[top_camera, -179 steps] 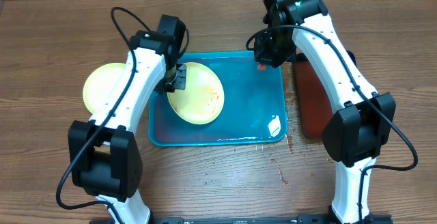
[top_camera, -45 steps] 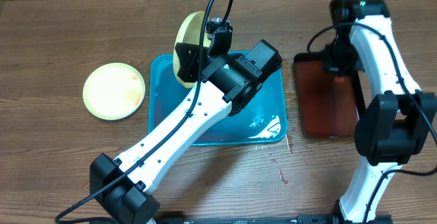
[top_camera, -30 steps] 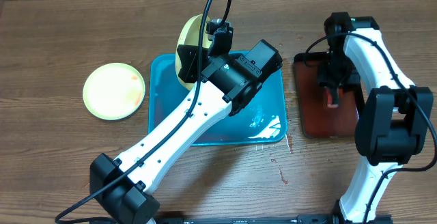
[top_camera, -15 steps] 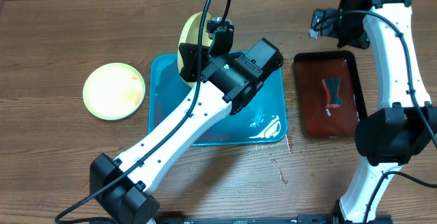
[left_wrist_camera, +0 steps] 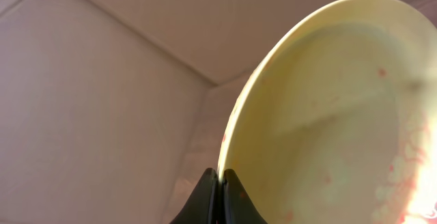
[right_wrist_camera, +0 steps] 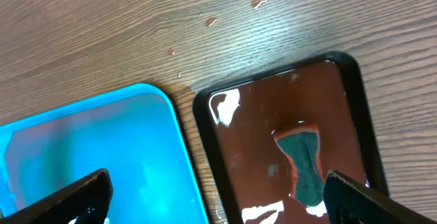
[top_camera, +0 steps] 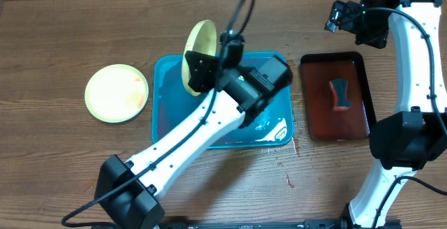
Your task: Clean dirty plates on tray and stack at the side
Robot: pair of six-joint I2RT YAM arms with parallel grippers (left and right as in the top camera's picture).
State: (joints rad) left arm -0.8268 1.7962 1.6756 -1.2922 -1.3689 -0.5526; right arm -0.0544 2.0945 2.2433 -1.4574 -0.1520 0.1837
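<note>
Between the closed fingers of the left gripper (left_wrist_camera: 220, 180), the rim of a pale yellow-green plate (left_wrist_camera: 321, 115) is clamped; the plate is held on edge, and faint red smears are seen on its face. Beneath it the teal tray (top_camera: 164, 110) is found, and well off to the left a second plate (top_camera: 116, 93) lies on the table (top_camera: 56, 173). The right gripper (right_wrist_camera: 217, 198) is spread wide and empty. Below it a sponge (right_wrist_camera: 305, 162) rests in the dark red-brown tray (right_wrist_camera: 239, 149).
</note>
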